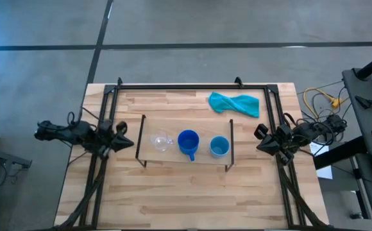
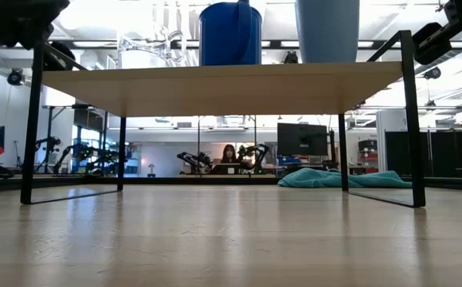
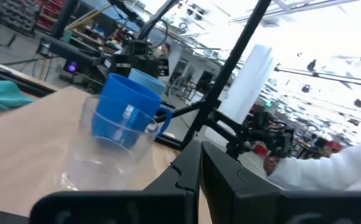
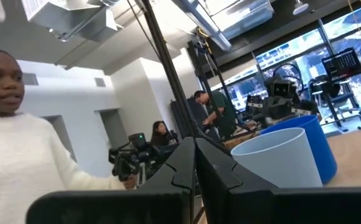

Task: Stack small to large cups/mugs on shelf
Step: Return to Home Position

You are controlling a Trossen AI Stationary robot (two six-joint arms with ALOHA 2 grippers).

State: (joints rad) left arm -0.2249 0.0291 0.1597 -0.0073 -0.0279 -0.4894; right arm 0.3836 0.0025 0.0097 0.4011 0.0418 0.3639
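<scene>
Three vessels: glass mug (image 1: 161,142), blue mug (image 1: 188,142) and cup (image 1: 219,147) stand in one row on the shelf (image 1: 202,127), left to right, none touching.
Left gripper (image 1: 127,140): just off the shelf's left end, fingers pressed together, holding nothing.
Right gripper (image 1: 260,144): just off the right end, likewise closed and empty.
Progress: nothing is stacked yet, and the stacking is still to be done. Whether the row runs small to large I cannot tell.
Cloth (image 1: 235,103): farther back on the table (image 1: 192,199), well apart from the shelf.
Low view only: the board is raised on thin wire legs, with the vessels' bases on top.
Wrist views only: each arm's fingers meeting, and a person (image 4: 37,149) in white beyond the table.
</scene>
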